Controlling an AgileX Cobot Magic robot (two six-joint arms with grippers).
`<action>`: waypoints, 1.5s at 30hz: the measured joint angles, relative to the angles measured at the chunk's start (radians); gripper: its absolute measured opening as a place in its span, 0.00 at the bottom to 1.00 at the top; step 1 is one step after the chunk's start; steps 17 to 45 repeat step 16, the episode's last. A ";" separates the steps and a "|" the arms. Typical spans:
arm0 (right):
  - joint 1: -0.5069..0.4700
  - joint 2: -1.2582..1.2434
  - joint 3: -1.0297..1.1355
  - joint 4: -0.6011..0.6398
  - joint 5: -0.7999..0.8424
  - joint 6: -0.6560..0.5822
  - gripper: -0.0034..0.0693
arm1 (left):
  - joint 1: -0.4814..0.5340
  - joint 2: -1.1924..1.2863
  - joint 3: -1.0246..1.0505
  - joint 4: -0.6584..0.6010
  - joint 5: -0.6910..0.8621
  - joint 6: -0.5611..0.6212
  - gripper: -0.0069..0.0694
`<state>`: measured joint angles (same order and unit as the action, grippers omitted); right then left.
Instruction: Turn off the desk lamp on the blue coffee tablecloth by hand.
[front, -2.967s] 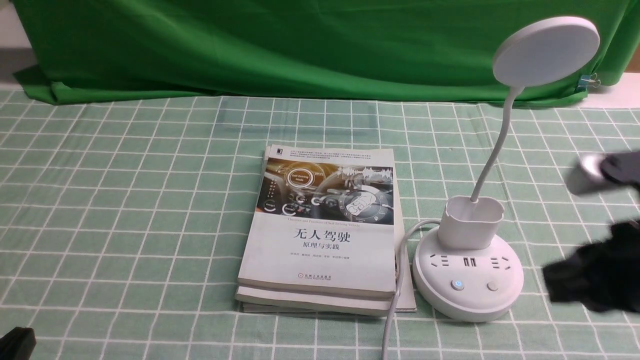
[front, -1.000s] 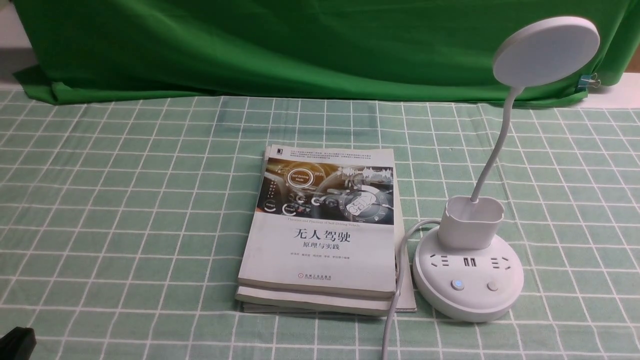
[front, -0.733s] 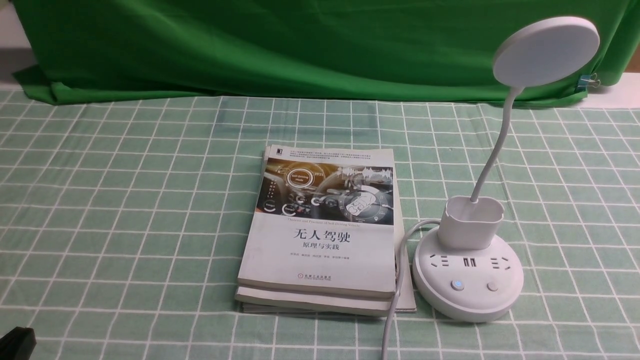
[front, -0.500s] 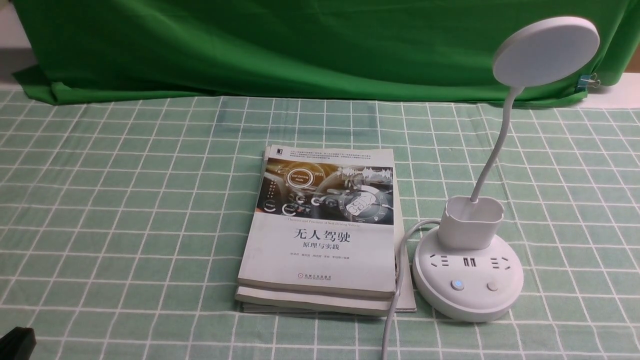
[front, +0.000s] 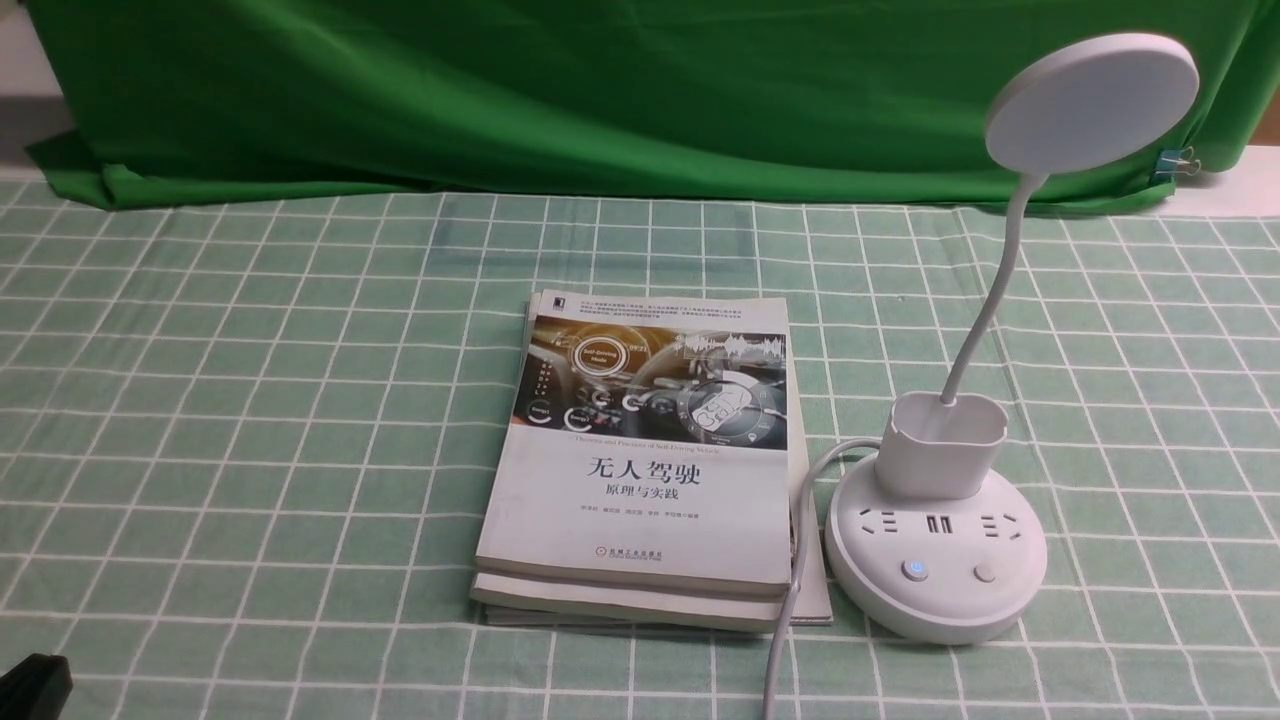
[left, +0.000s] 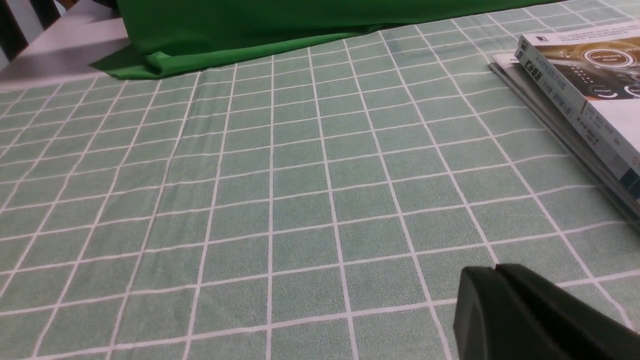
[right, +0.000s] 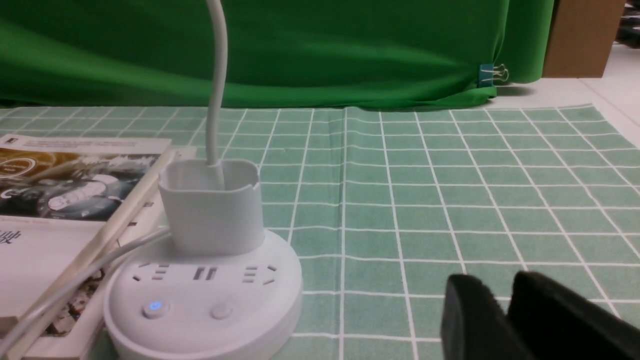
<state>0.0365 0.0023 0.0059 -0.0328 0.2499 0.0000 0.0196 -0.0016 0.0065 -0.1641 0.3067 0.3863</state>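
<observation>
Here the desk lamp (front: 935, 530) stands on the blue coffee tablecloth (front: 250, 420), a pale matte weave crossed by a white grid of squares. The lamp is smooth white plastic: a round flat base with socket slots, a squarish cup holder with rounded corners, a thin bent neck and a flat disc head (front: 1092, 102). On the base's near edge sit two small round buttons (front: 985, 572); the one toward the books (front: 913, 569) carries a blue glow. A white cable (front: 790, 600) curls off the base, running beside a stack of glossy paperback books (front: 645, 460) that lies flat, just beside the lamp.

In the right wrist view, the right gripper (right: 505, 295) shows as two blunt black matte fingers (right: 470, 315) with only a narrow slit between them, nearly closed on nothing. The lamp base (right: 202, 295) lies forward of these jaws and off to one side, apart from them, with bare cloth between.

In the left wrist view, the left gripper (left: 497, 270) has its black fingers pressed together, a thin seam marking where they meet, holding nothing. The book stack (left: 580, 95) lies well ahead of those jaws, and the wrinkled dark green backdrop cloth (left: 250, 30) lies farther off.
</observation>
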 joint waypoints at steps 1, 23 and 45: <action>0.000 0.000 0.000 0.000 0.000 0.000 0.24 | 0.000 0.000 0.000 0.000 0.000 0.000 0.09; 0.000 0.000 0.000 0.000 0.000 0.000 0.29 | 0.000 0.000 0.000 0.000 0.000 0.000 0.09; 0.000 0.000 0.000 0.000 0.000 0.000 0.29 | 0.000 0.000 0.000 0.000 0.000 0.000 0.09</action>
